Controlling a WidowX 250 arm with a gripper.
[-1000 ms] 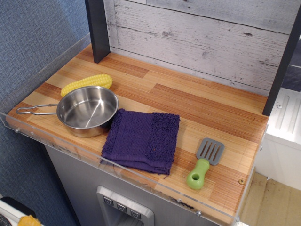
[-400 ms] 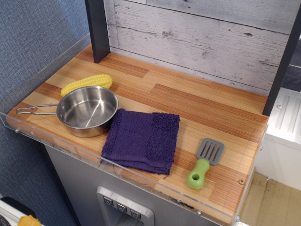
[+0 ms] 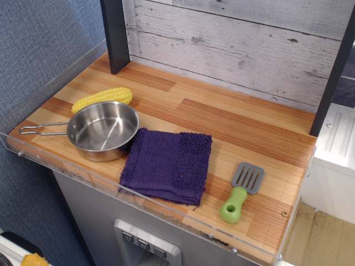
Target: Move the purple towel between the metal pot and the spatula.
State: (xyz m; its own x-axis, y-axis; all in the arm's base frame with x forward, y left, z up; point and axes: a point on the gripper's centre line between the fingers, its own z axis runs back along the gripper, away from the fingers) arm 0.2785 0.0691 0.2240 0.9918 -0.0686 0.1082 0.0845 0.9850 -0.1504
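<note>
Striped wooden countertop (image 3: 222, 119) with a clear acrylic edge, backed by whitewashed planks.

The dark purple folded terry towel (image 3: 167, 164) lies flat between the shiny round steel pot (image 3: 103, 130), touching its rim, and the grey-bladed, lime-handled toy spatula (image 3: 242, 192). A yellow corn cob (image 3: 102, 98) rests behind the pot. No gripper is in view.
</note>
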